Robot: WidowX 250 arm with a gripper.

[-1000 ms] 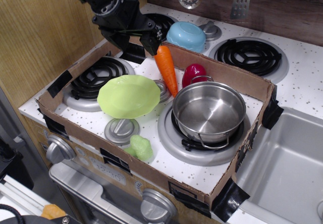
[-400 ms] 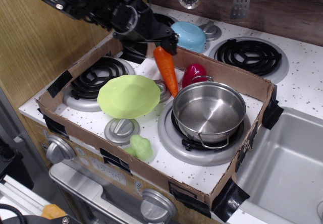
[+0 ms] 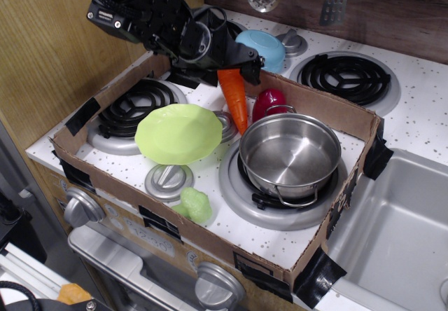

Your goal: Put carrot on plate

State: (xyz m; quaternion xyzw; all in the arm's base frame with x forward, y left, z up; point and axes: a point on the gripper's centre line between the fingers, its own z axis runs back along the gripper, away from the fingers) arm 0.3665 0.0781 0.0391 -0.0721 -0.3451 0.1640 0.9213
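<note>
The orange carrot (image 3: 235,101) lies in the cardboard tray between the lime-green plate (image 3: 178,134) and a dark red toy, tip pointing toward the front. Its green stem end is hidden under my gripper. The plate sits tilted on the middle knobs, with nothing on it. My gripper (image 3: 232,68) is at the carrot's thick back end, and its black fingers look spread to either side of that end. The carrot rests where it lay and is not lifted.
A steel pot (image 3: 290,153) stands on the front right burner. The dark red toy (image 3: 268,102) is behind the pot. A light-green lumpy vegetable (image 3: 194,204) lies at the front. A light blue bowl (image 3: 262,47) sits behind the cardboard wall (image 3: 329,110). A sink (image 3: 399,234) is at the right.
My gripper has moved right and down from behind the left burner to the carrot's thick end. The carrot, plate and pot have not moved.
</note>
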